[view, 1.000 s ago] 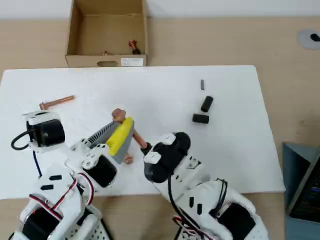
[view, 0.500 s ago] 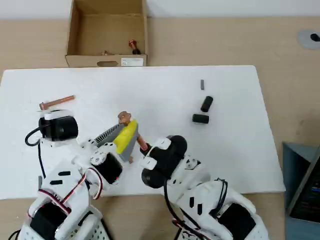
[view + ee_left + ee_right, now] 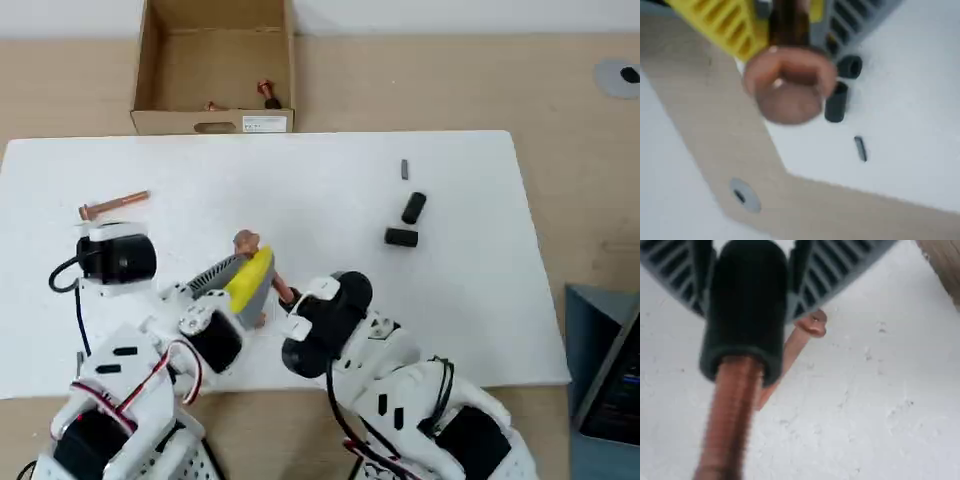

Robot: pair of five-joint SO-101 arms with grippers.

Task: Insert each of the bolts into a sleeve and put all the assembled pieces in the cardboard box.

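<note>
My left gripper, with one yellow and one grey finger, is shut across a copper bolt; the bolt's round head faces the left wrist camera. My right gripper is shut on a black sleeve. The bolt's threaded end sits in the sleeve's mouth. A second bolt lies on the white mat just under the two grippers. A third bolt lies at the far left. Two loose black sleeves rest to the right.
The cardboard box stands past the mat's far edge and holds an assembled piece. A small dark pin lies beyond the loose sleeves. A round grommet sits in the wooden table at the far right.
My left arm has swung right and slightly forward, carrying its bolt nearer the sleeve in the right gripper. The right gripper has shifted a little to the left.
</note>
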